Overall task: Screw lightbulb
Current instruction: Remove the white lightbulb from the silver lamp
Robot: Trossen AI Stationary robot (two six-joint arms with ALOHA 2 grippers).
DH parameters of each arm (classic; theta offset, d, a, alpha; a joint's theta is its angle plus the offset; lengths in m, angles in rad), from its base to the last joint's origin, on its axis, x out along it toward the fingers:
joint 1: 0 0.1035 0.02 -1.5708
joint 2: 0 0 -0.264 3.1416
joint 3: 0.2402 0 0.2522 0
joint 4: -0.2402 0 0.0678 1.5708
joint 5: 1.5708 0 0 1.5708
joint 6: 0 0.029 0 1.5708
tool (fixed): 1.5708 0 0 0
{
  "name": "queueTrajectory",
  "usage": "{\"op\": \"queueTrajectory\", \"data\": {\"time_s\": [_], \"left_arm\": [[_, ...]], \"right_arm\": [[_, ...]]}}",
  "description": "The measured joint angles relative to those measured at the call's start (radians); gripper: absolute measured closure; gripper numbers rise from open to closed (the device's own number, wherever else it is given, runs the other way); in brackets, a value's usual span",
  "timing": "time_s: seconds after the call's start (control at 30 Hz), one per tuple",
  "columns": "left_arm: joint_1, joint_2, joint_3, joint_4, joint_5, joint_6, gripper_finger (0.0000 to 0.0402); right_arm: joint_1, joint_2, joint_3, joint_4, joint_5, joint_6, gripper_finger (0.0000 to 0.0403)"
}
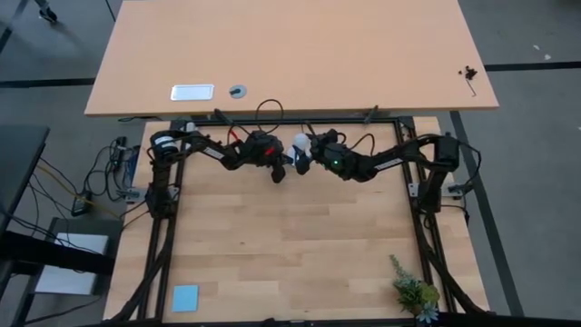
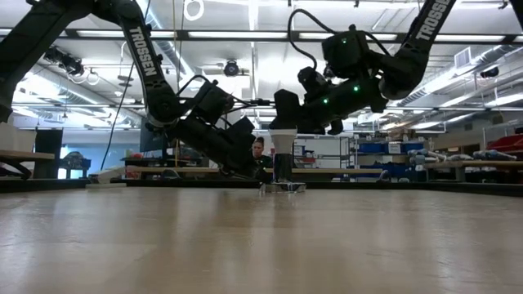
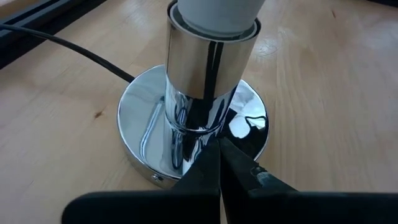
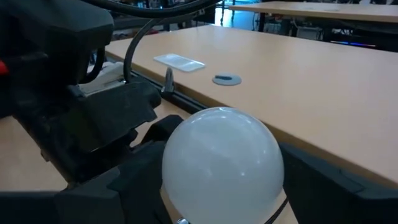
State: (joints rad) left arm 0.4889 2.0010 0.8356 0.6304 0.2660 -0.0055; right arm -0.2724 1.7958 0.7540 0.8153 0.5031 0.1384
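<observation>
The white lightbulb (image 4: 221, 158) stands upright in the chrome socket (image 3: 208, 56), near the table's far edge at mid-width (image 1: 300, 143). The socket's stem rises from a round chrome base disc (image 3: 140, 124) that lies flat on the table. My right gripper (image 4: 224, 193) is shut on the bulb, reaching in from the right (image 1: 307, 156). My left gripper (image 3: 219, 149) is shut, its tips on the base disc, coming from the left (image 1: 279, 171). In the low view the bulb's neck (image 2: 283, 140) shows below the right gripper. My left gripper presses its shut fingertips (image 3: 211, 163) down on the top of the base disc (image 3: 245, 127), right beside the stem. The fingers slant down from the table's left. The disc lies flat on the table. My right gripper pinches the bulb's round globe (image 4: 186, 168) between its two fingers, one on each side. The fingers come from the table's right. The bulb stands upright, its lower end in the socket's top.
A black cord (image 3: 68, 46) runs from the base disc toward the table's far edge. A blue square (image 1: 185, 297) and a small plant (image 1: 413, 292) lie near the front edge. A second table (image 1: 290, 54) stands beyond. A person (image 2: 260, 149) is behind the table.
</observation>
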Motion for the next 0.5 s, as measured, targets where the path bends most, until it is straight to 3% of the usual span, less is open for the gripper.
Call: {"op": "queueTrajectory", "data": {"time_s": [0.17, 0.5], "left_arm": [[0.000, 0.000, 0.000, -0.001, -0.001, 0.001, 0.0401], [0.000, 0.000, 0.000, -0.005, 0.000, 0.005, 0.0401]], "right_arm": [[-0.016, -0.002, 0.000, -0.002, -0.052, -0.021, 0.0134], [-0.108, -0.029, 0.000, -0.034, -0.373, -0.136, 0.0121]]}}
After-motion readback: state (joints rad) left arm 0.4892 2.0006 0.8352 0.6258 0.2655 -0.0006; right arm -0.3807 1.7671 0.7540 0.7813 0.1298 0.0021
